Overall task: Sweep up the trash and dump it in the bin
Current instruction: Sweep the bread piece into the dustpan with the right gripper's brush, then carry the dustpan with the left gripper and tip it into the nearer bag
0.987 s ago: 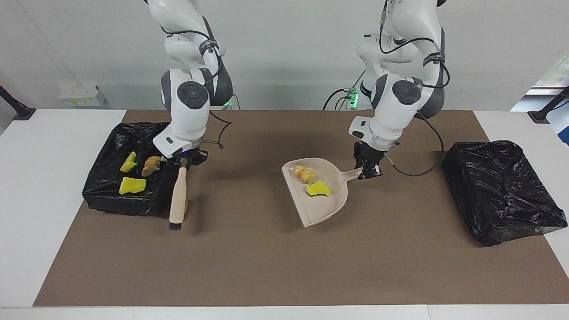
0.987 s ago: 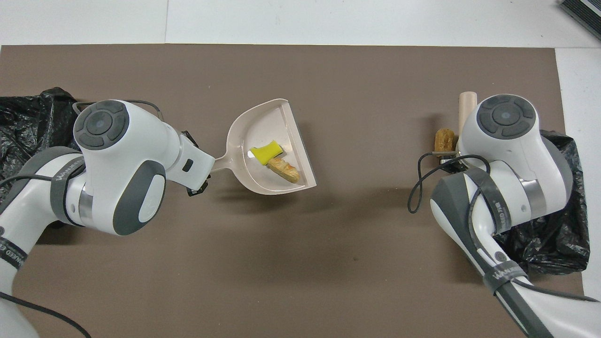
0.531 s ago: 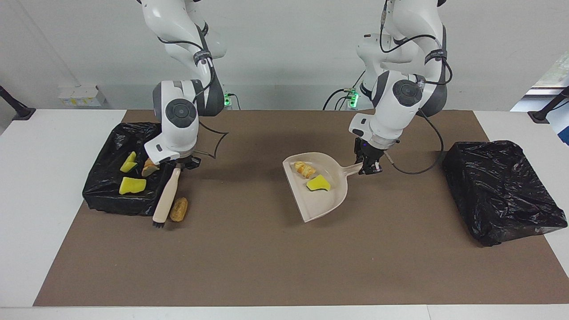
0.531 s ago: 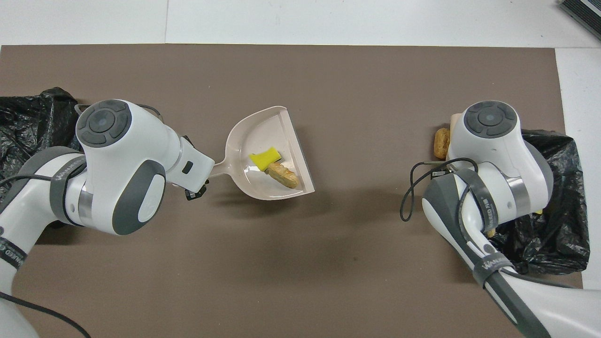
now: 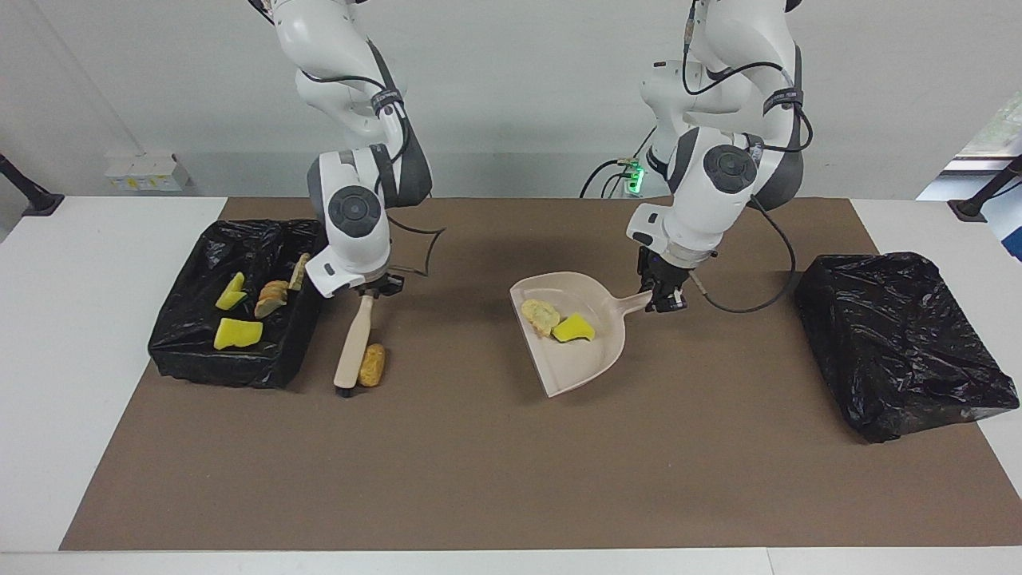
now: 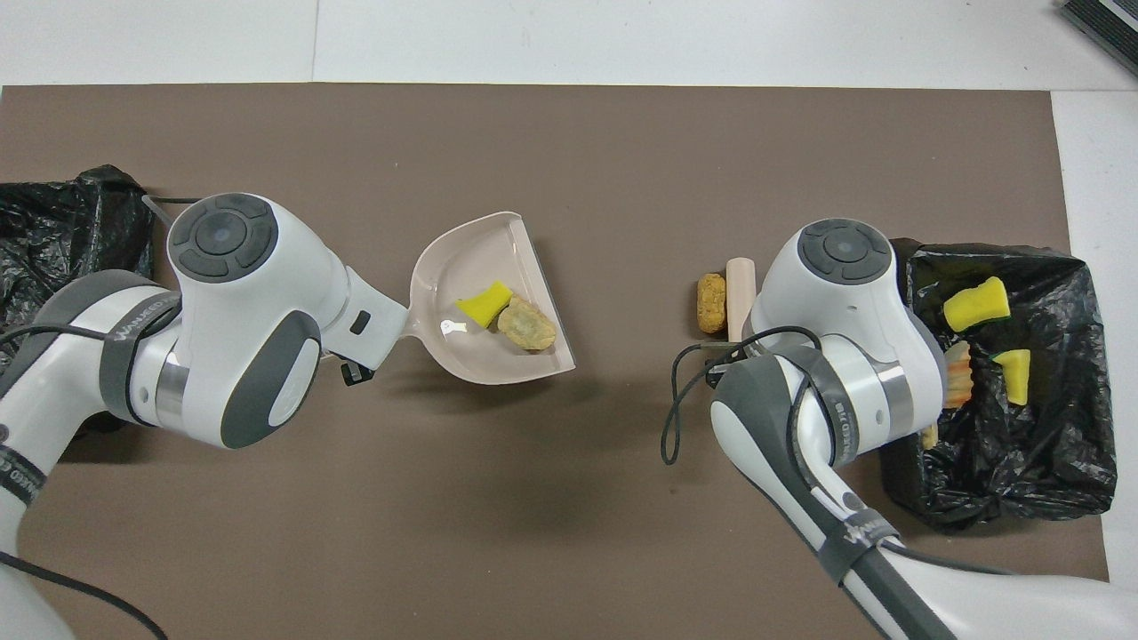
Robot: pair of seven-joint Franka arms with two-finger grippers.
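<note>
My right gripper [image 5: 370, 286] is shut on the handle of the beige brush [image 5: 354, 345], which slants down to the mat beside the black-lined bin [image 5: 209, 363]. A golden-brown lump of trash [image 5: 371, 365] lies on the mat against the brush head [image 6: 740, 286], on the side away from the bin. Several pieces of trash lie in the bin [image 6: 1005, 462], among them a yellow sponge bit [image 5: 237, 333]. My left gripper [image 5: 661, 299] is shut on the handle of the beige dustpan [image 5: 583, 363], which carries a yellow sponge piece [image 6: 480, 302] and a bread lump [image 6: 526, 324].
A second box wrapped in a black bag [image 5: 902, 343] stands at the left arm's end of the brown mat [image 5: 495, 471]. A white table border surrounds the mat. Cables hang from both wrists.
The right arm has swung the brush and the lump beside it away from the bin toward the table's middle. The dustpan has shifted slightly and the bread lump in it has rolled.
</note>
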